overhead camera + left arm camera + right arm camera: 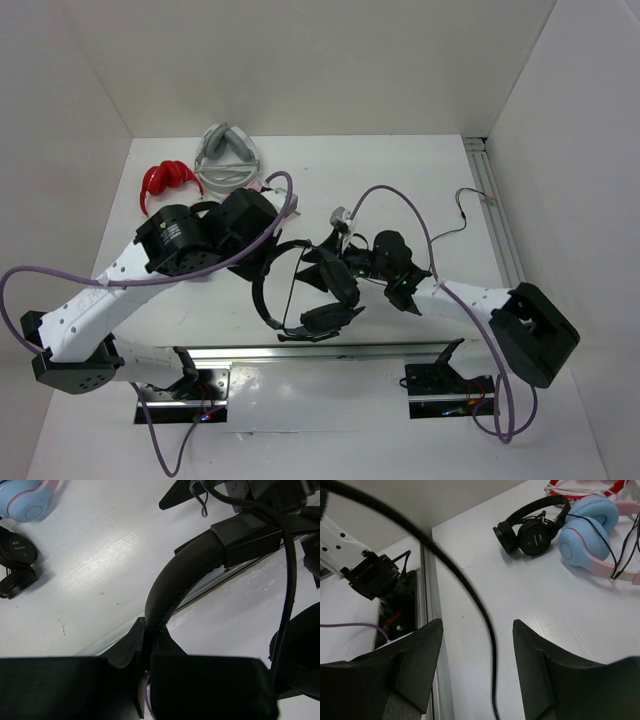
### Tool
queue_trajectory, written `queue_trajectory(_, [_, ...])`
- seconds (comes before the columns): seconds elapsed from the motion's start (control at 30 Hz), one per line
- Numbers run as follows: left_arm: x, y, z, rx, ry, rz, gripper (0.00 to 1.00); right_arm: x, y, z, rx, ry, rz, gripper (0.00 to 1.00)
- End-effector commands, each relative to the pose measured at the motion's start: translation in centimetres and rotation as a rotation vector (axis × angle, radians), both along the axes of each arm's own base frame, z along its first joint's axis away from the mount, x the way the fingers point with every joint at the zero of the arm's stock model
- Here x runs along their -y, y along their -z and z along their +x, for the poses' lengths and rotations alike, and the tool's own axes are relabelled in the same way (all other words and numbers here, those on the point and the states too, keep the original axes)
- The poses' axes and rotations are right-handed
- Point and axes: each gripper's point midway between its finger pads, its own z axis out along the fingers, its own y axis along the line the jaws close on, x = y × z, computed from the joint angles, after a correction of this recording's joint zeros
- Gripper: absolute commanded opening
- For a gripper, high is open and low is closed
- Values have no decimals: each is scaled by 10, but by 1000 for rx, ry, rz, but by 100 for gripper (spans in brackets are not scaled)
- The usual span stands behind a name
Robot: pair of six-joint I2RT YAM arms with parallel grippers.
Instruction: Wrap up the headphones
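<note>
The large all-black headphones hang well above the table in the middle, one ear cup near the front rail. My left gripper is shut on their wide band, which rises from between the fingers in the left wrist view. Their thin black cable runs down on the right there. My right gripper is open just right of the headphones. In the right wrist view the cable passes loosely between its spread fingers, touching neither.
A smaller black pair, a pink-and-blue pair and a red pair lie at the back left, with a grey pair behind them. An aluminium rail runs along the front, another along the right side.
</note>
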Motion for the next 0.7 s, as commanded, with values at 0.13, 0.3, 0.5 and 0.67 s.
queue_trajectory(0.13, [-10, -43, 13, 90, -127, -100, 0, -8, 9, 11, 14, 27, 79, 66])
queue_trajectory(0.3, [-32, -78, 32, 191, -271, -178, 0, -2, 43, 12, -34, 38, 46, 64])
queue_trajectory(0.5, [-48, -107, 51, 256, -354, -240, 0, -3, 70, 16, -88, 40, 7, 62])
queue_trajectory(0.67, [-65, -135, 80, 329, -469, -332, 0, -4, 85, 12, -145, 11, 41, 53])
